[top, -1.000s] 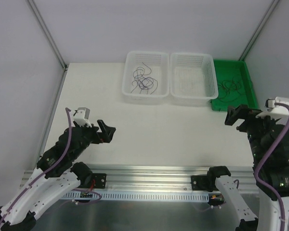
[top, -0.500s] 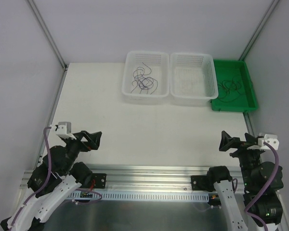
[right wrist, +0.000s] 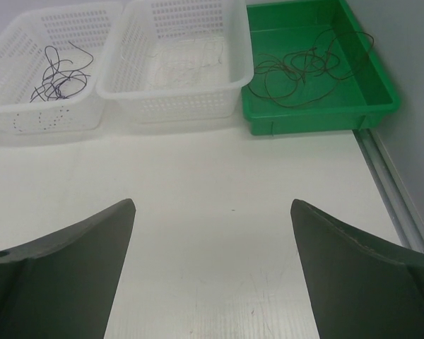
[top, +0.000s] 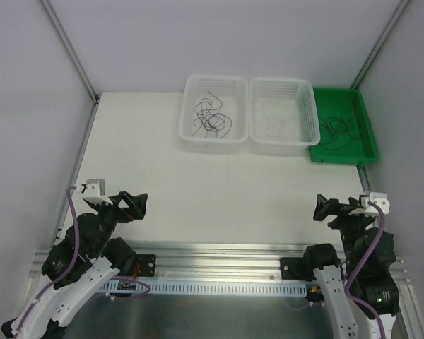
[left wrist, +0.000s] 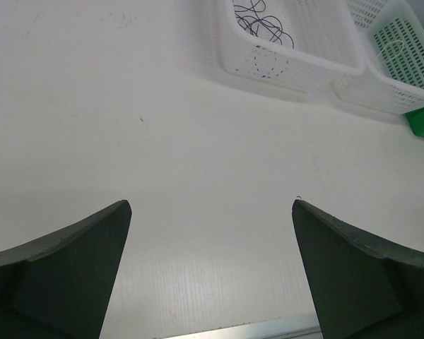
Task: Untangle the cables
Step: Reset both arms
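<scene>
Presently, your table (top: 198, 176) carries two white baskets (top: 186, 133) and a green tray (top: 368, 150) along the frame's upper edge, apparently as sorting bins. Your left gripper (top: 133, 205) and right gripper (top: 324, 210) sit at the bottom corners, fingers wide, holding nothing. The cables (top: 210, 119) lie tangled in the left-hand basket, more in the tray, well apart from both grippers.

The top view looks down from behind the arms; both wrist views, well above the table (top: 198, 183), face the white baskets (right wrist: 166, 102) (shared, distant).
</scene>
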`<action>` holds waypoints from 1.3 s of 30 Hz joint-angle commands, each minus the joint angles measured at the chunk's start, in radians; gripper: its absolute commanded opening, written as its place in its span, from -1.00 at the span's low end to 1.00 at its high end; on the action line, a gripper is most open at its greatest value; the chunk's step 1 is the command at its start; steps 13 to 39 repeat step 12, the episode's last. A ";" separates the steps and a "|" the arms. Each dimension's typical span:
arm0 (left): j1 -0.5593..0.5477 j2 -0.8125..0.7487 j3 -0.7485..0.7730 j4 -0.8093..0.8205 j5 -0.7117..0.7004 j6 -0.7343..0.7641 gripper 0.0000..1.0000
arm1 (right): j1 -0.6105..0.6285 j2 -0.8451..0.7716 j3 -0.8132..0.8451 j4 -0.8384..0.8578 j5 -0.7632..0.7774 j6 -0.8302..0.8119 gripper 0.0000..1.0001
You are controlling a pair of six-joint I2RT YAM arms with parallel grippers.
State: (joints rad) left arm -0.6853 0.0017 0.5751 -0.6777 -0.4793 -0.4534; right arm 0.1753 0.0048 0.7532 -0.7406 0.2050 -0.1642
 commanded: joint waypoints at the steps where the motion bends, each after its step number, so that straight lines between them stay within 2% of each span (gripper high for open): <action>1: 0.009 -0.106 -0.001 0.000 -0.013 0.005 0.98 | 0.009 -0.131 -0.014 0.053 -0.001 0.009 0.94; 39: 0.009 -0.111 -0.001 -0.006 -0.015 -0.001 0.98 | 0.010 -0.138 -0.018 0.060 -0.015 0.011 0.93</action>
